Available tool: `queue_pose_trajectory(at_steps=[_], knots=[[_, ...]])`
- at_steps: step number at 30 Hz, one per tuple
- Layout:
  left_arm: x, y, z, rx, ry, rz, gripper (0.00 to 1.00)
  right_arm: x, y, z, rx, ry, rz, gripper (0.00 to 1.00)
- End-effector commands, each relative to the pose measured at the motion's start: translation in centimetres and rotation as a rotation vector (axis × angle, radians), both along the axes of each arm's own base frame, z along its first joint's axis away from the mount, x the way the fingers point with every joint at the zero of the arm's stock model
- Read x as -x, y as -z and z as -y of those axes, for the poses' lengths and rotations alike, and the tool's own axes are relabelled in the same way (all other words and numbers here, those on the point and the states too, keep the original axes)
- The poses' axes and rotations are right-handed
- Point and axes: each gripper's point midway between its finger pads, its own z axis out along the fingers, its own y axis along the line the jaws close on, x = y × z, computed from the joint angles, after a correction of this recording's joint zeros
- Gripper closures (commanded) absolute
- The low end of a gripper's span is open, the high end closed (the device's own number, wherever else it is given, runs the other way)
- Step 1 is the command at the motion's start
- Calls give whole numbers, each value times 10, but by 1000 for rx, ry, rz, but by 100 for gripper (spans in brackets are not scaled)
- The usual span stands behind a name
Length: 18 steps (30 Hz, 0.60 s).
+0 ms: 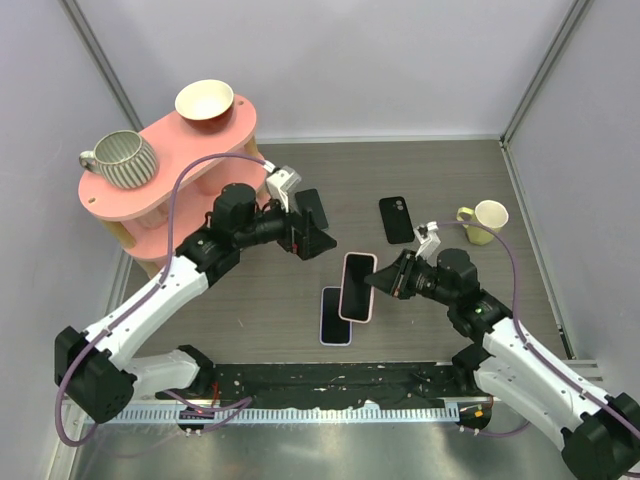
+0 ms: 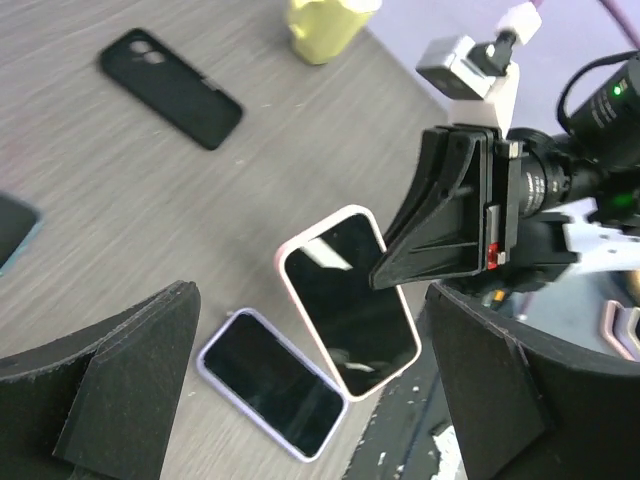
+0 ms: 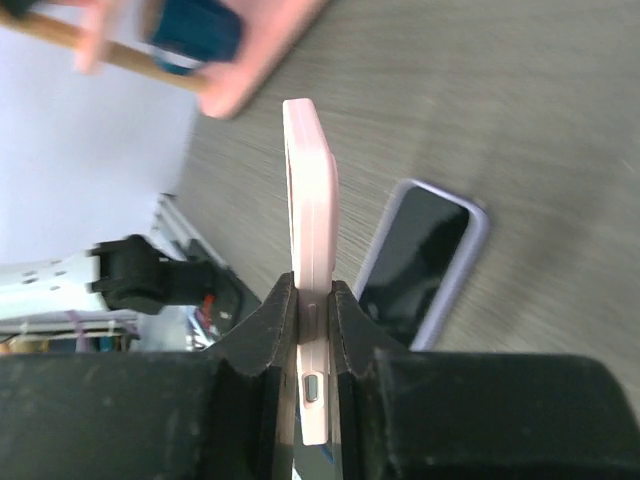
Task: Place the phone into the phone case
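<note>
A grey wood-grain table [image 1: 440, 170] carries everything here. A black phone case [image 1: 397, 219] lies flat on it, camera cutout toward the far wall. Just right of the case stands a pale yellow mug [image 1: 485, 220]. Nearer than the case and to its left, a lilac-cased phone [image 1: 336, 315] lies screen up. Left of the case lies a dark flat slab [image 1: 312, 207], partly hidden. Far left of the case stands a pink two-tier shelf [image 1: 170, 165]; its top holds a striped mug [image 1: 122, 158] and a bowl [image 1: 205, 100]

Pink shelf [image 1: 168, 138]: striped mug [image 1: 122, 159], bowl [image 1: 205, 101]; yellow mug [image 1: 487, 219], seemingly upright.
</note>
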Motion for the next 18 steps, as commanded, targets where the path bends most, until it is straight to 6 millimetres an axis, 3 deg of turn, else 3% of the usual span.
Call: queue_pose_trajectory(at_steps=[1,2,6,16,18], knots=[[-18,11,-32,-183,-159,16,0,3,43,21,173,95,-195,99],[-10,17,-32,-204,-117,-13,0,5,51,24,207,95,-214,99],[5,10,-28,-176,-35,5,0,4,63,28,269,92,-240,99],[11,5,-41,-174,-77,87,0,-5,110,20,353,48,-317,99],[12,7,-41,-179,-76,89,0,-7,119,23,371,66,-335,95]])
